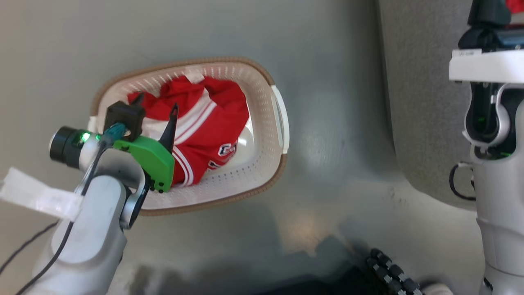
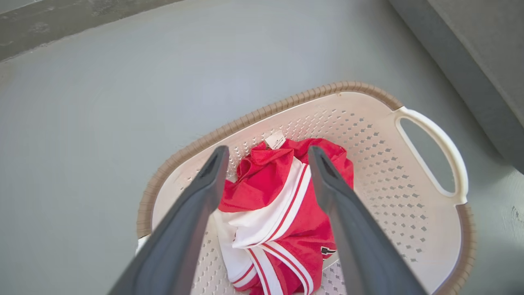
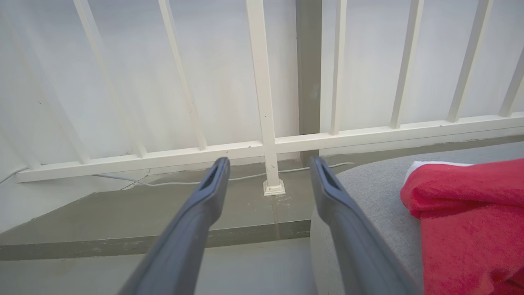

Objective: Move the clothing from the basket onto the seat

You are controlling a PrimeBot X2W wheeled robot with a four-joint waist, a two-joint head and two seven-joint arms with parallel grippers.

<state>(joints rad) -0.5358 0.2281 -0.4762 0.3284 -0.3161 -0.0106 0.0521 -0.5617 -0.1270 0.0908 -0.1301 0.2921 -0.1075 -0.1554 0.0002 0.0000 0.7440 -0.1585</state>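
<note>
Our left gripper (image 2: 267, 152) nearest, jaws wide, empty, poised above red jersey (image 2: 286, 221) lying in basket (image 2: 380, 164). Our right gripper (image 3: 269, 160) wide, empty, at seat (image 3: 368, 196) edge, where plain red garment (image 3: 470, 213) lies. We judge task half done; jersey left to move.

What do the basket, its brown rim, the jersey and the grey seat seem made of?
Basket: smooth cream plastic, probably moulded, perforated walls.
Rim: brown, ribbed like weave; perhaps also plastic.
Jersey: thin red fabric, creased, white stripe trim.
Seat: grey woven upholstery, matte coarse grain.
</note>
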